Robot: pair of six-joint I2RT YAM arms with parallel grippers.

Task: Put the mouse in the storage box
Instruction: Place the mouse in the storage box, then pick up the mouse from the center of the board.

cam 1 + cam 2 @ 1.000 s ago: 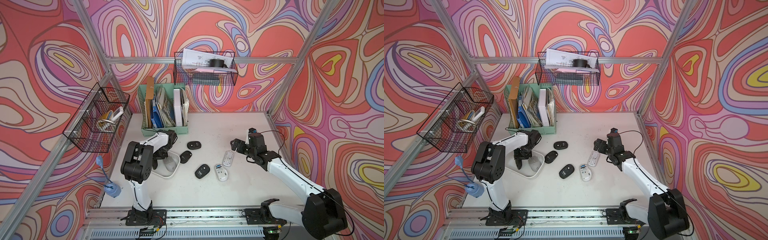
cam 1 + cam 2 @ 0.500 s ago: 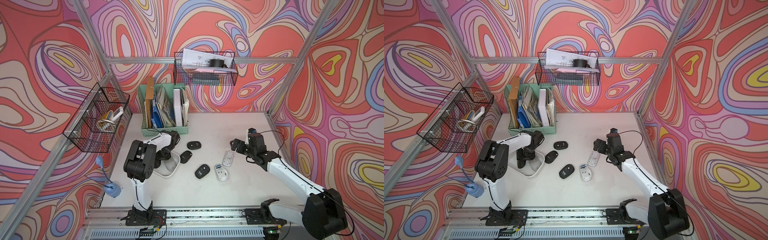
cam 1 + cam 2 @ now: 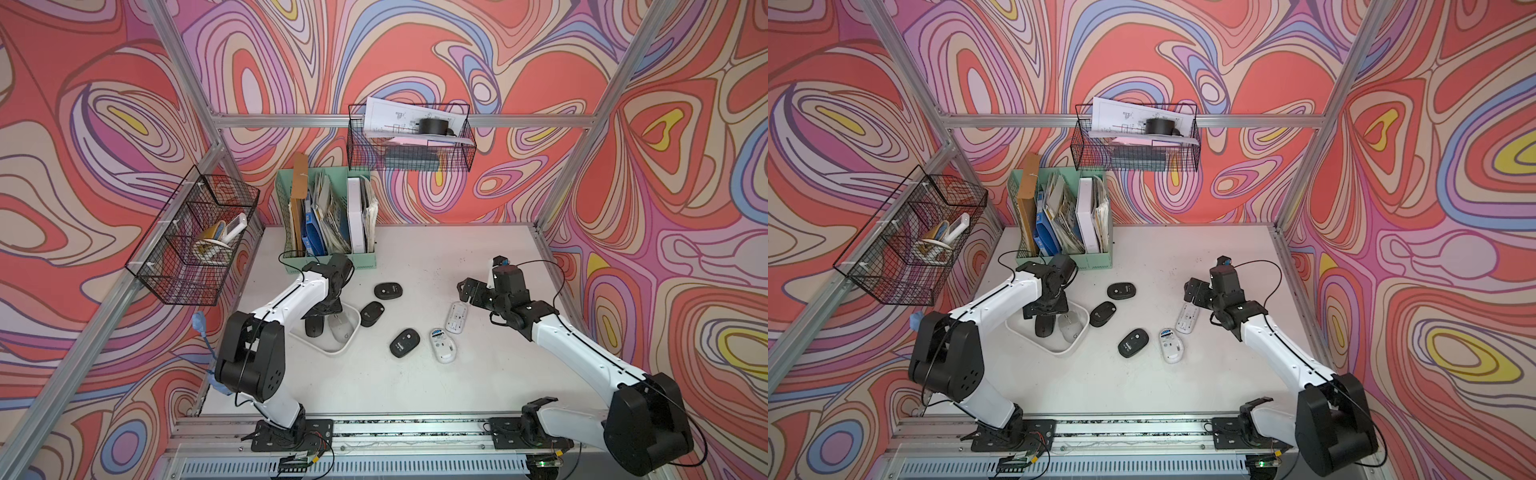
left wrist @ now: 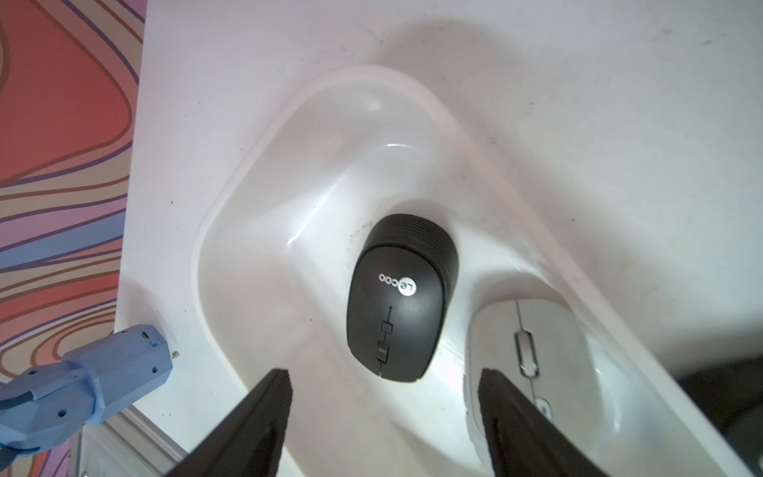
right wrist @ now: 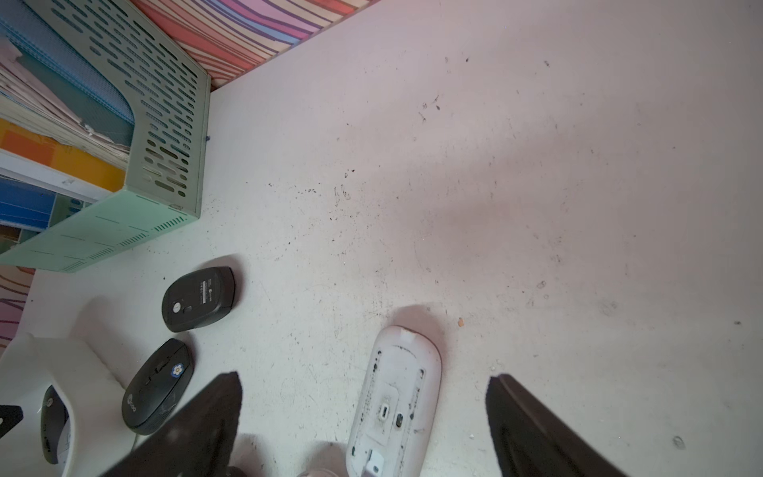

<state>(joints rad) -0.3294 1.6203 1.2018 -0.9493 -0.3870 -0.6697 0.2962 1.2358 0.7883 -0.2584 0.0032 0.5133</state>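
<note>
**Op:** Left side, status?

**Obs:** Your left gripper [image 4: 383, 371] hangs over the storage box [image 4: 247, 173] with its jaws well apart and nothing held. In the left wrist view the black mouse [image 4: 398, 297] lies on the box floor, top up, logo showing. Its near end sits level with the fingertips [image 4: 276, 384], with a gap on each side. No contact seen.

**Op:** Box contents?

**Obs:** Two items: the black mouse, and just beside it a pale grey mouse [image 4: 528, 351], close to the box wall. In both top views the box sits left of centre on the table [image 3: 457, 249], below the mint file organiser [image 3: 332, 262]. Your left arm covers the box's upper end.

**Op:** Right side?

**Obs:** Your right gripper [image 5: 364, 376] is wide open and empty, right of centre in both top views. In the right wrist view a white mouse [image 5: 394, 396] lies underside up on the table between the two fingers, clear of both. The fingers are well above the table. A second white mouse [image 3: 441, 351], also underside up, lies lower in the frame, apart from the gripper.
</note>
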